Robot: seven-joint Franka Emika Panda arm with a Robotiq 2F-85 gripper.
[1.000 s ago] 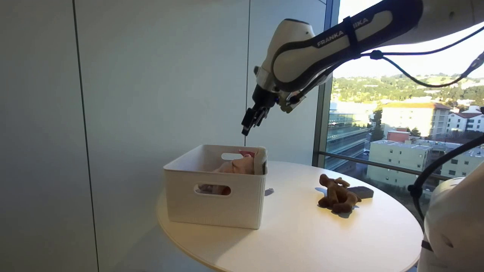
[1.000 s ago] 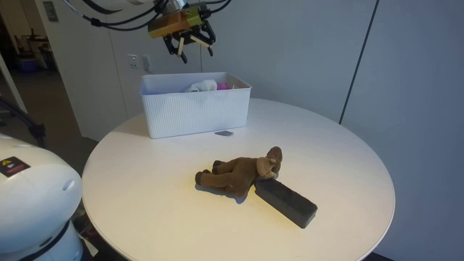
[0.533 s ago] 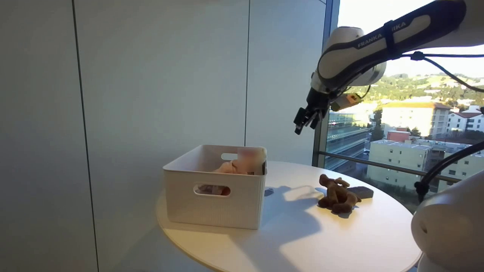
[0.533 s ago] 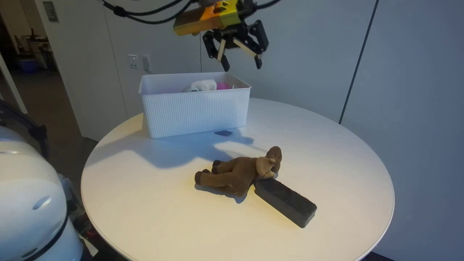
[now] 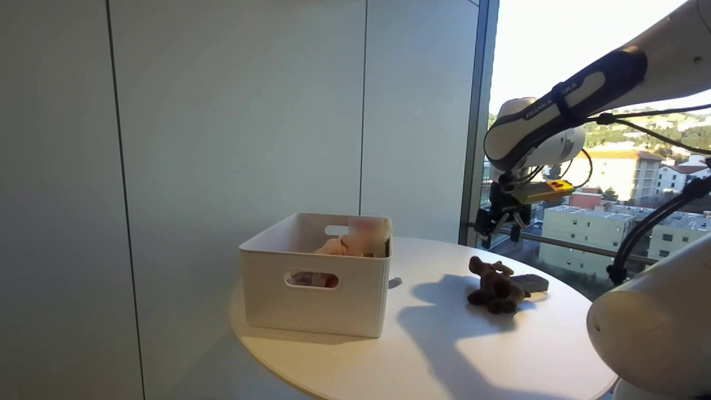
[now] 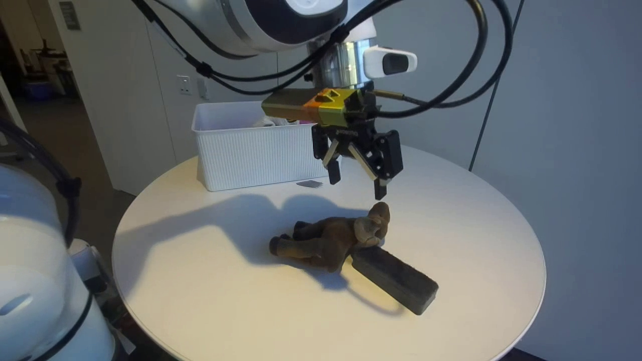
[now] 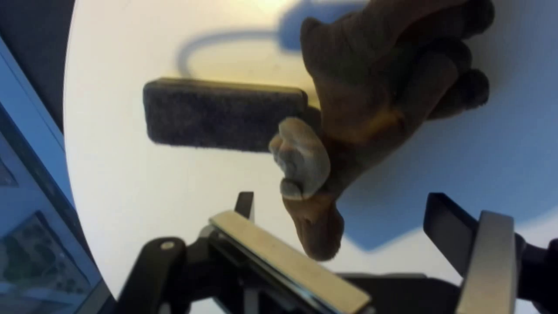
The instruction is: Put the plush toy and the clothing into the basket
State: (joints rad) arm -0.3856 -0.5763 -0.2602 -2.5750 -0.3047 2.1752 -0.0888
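**Table [image 6: 215,321] by the window [image 5: 544,50]: clothing [image 5: 333,246] looks in, toy [image 6: 333,243] left to go**

So, the score as I read it: one down, one to go! Toward the back of the table in an exterior view stands the basket [image 6: 251,160], upright. Inside it, something soft, pale and pinkish comes up near the rim. I take that for the clothing, but part of the patch is blurred and I can't sort out the separate pieces, so I call that half done with some caution.

Now the toy, and that one is plainly not done: brown, lying on the table well apart from the basket, its head end right beside a dark block [image 6: 396,283]. Those two touch, I can tell. And over the toy hangs my claw [image 6: 357,183], fingers spread wide, nothing between them! The wrist view puts the head between the two sides; an exterior view shows a gap above the plush, so no grip yet.

What's left, by my reckoning: drop down, close on the toy without catching the block, lift, carry across, let go over the basket.
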